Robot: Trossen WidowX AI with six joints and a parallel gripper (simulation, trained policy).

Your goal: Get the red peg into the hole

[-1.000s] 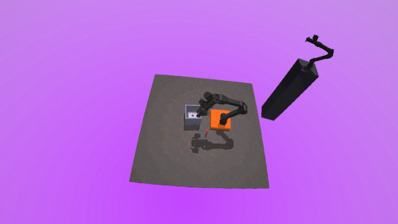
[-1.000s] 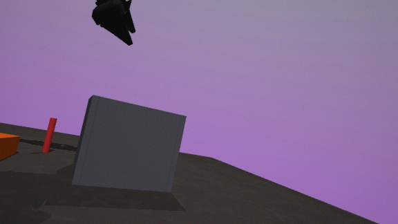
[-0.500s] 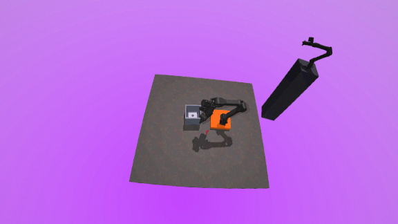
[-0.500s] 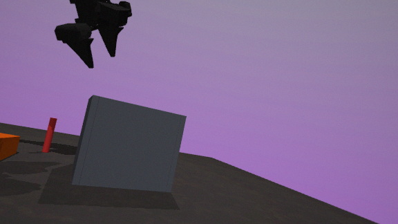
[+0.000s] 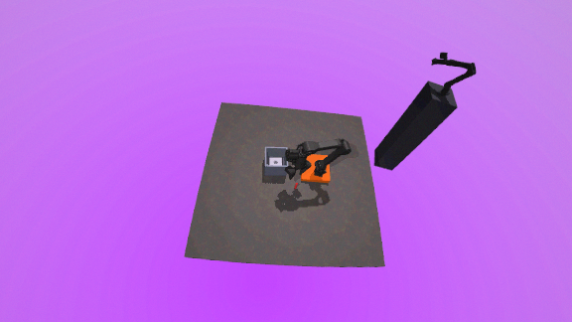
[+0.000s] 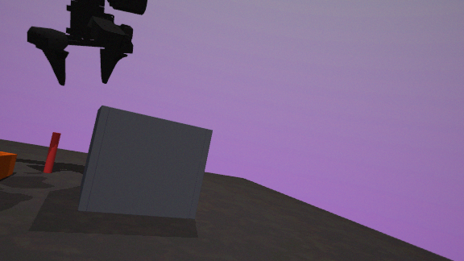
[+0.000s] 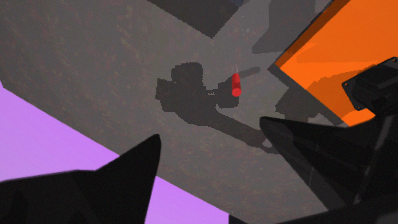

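Peg (image 5: pixel 296 186) (image 6: pixel 51 153) (image 7: pixel 236 85): red, slender, upright on the surface (image 5: pixel 248 224) (image 6: pixel 282 225) (image 7: pixel 125 75), between the box (image 5: pixel 275 170) (image 6: pixel 145 161) and the orange block (image 5: pixel 315 175) (image 6: pixel 6 165) (image 7: pixel 345 40), apart from both. Judged light and stiff, with smooth sides that may slip or roll under an uneven squeeze; a knock at the top would likely topple it. Recommended hold: upper part, fingers level on opposite sides, lower length left free for the hole.

End effector (image 5: pixel 296 174) (image 6: pixel 84 84) (image 7: pixel 210 130): fingers wide apart, nothing held, raised above the peg and not touching it.

Views: the top view alone shows the pale plate (image 5: pixel 273 160) and its dark hole (image 5: pixel 276 162) inside the box. The exterior view shows the peg's standing length and the clearance above it, but the box wall hides the interior. The wrist view shows the peg's end face, ahead of the fingertips.
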